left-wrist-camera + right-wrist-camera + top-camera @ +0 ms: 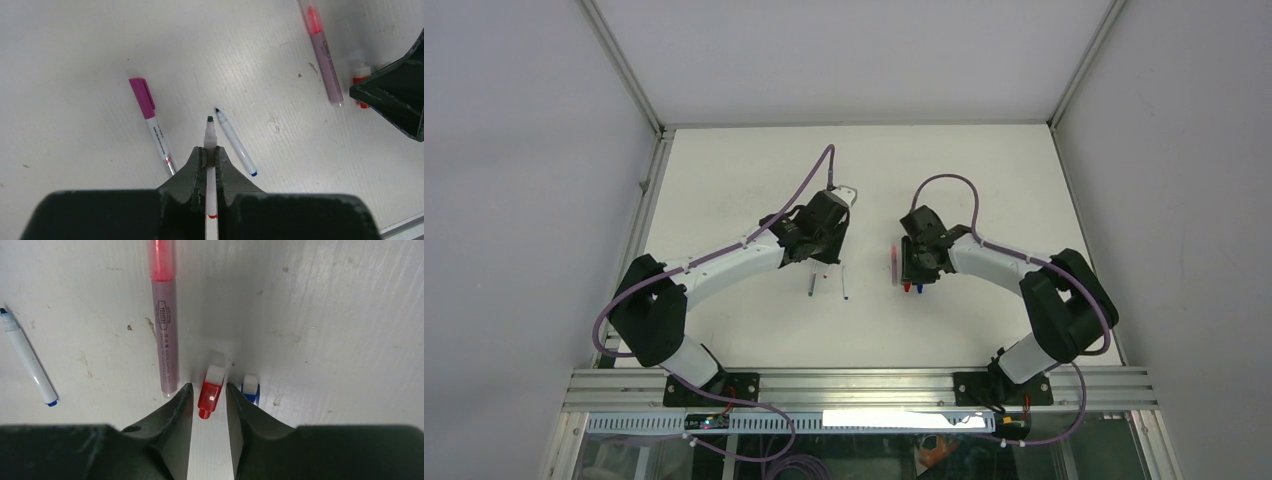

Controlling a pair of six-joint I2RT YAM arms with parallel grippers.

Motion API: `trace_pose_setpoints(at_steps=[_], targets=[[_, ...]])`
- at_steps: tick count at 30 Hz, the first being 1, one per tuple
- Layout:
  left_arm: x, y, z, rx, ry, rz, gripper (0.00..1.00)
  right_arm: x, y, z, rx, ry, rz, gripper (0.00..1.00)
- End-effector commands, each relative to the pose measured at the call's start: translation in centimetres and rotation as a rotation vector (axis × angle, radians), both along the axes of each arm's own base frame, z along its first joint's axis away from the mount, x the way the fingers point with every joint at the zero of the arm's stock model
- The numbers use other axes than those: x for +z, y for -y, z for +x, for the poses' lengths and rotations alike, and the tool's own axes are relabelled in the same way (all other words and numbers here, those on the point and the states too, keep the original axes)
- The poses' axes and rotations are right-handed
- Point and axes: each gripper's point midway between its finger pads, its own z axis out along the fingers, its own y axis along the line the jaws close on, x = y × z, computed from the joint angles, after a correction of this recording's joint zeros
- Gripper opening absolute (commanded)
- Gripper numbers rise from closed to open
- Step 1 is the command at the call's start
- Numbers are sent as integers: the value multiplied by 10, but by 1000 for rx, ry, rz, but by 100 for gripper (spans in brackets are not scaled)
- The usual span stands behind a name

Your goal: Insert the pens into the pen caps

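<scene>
My left gripper (210,152) (824,238) is shut on a white pen (210,137) with a red band; its dark tip pokes out past the fingertips, above the table. A white pen with a blue end (236,144) (844,283) (29,362) lies just right of it. A pen wearing a magenta cap (150,120) lies to the left. My right gripper (209,390) (914,268) is open, its jaws on either side of a red cap (211,392) lying on the table. A blue cap (250,388) lies just outside the right finger.
A pink highlighter (164,325) (322,55) (894,262) lies left of the right gripper, close to its left finger. The white table (724,170) has raised walls at the back and both sides. The two grippers are close together near the table's middle.
</scene>
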Motion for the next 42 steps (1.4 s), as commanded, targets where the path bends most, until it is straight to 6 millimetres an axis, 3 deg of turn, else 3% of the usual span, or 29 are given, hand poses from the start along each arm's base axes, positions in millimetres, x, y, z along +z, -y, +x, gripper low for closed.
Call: trace_pose_setpoints(at_steps=[1,6,8,11,16,20,25,29,31,36,42], targets=[[15,0,0,-9,46,-24,0,3,-2,14,8,47,-29,32],[15,0,0,-9,47,-20,0,2,-5,18,9,46,-26,26],[15,-1,0,-10,49,-18,0,2,-5,19,9,44,-28,19],[14,-3,0,-4,49,-14,0,2,-4,17,11,38,-36,1],[15,1,2,-15,55,-49,0,9,-3,18,14,63,-25,0],[19,16,1,-95,86,-192,0,47,-10,39,11,205,40,0],[35,46,-13,-304,181,-392,0,139,-27,75,-35,536,305,0],[56,68,-15,-410,255,-519,0,200,-44,94,-78,723,541,0],[65,76,-15,-448,280,-568,0,214,-57,96,-48,741,624,0],[90,88,-11,-478,361,-663,0,229,-83,101,8,716,738,0],[114,84,4,-432,432,-697,0,235,-90,95,36,708,775,0]])
